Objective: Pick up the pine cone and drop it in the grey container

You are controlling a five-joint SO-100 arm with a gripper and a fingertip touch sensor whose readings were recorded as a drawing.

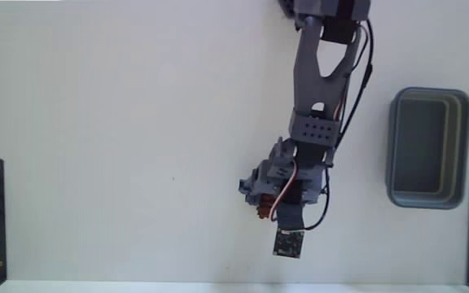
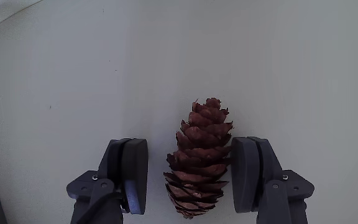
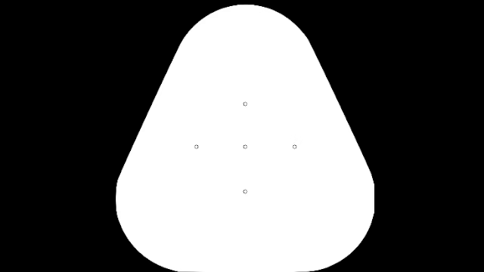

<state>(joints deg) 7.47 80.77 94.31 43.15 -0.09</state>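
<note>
Fixed view: the arm [image 1: 320, 98] reaches from the top edge down over the white table [image 1: 120, 146], its wrist bent low so that the pincer points at the surface; the cone is hidden beneath the arm here, and the finger spacing cannot be read from this angle. The grey container [image 1: 427, 148] stands well apart at the right edge of the view, open side up and with nothing seen inside, so the drop is not yet made. Wrist view: the pine cone [image 2: 199, 158] lies on the table with its long axis running away from the camera, set between the two fingers [image 2: 248, 174] of the gripper [image 2: 191, 177]. The jaws stand apart; the right-hand finger is touching or just beside the scales, while a clear gap shows on the left. This straddling pose places the cone's narrow width across the closing line, which suggests a grasp about to close rather than one already made.
</note>
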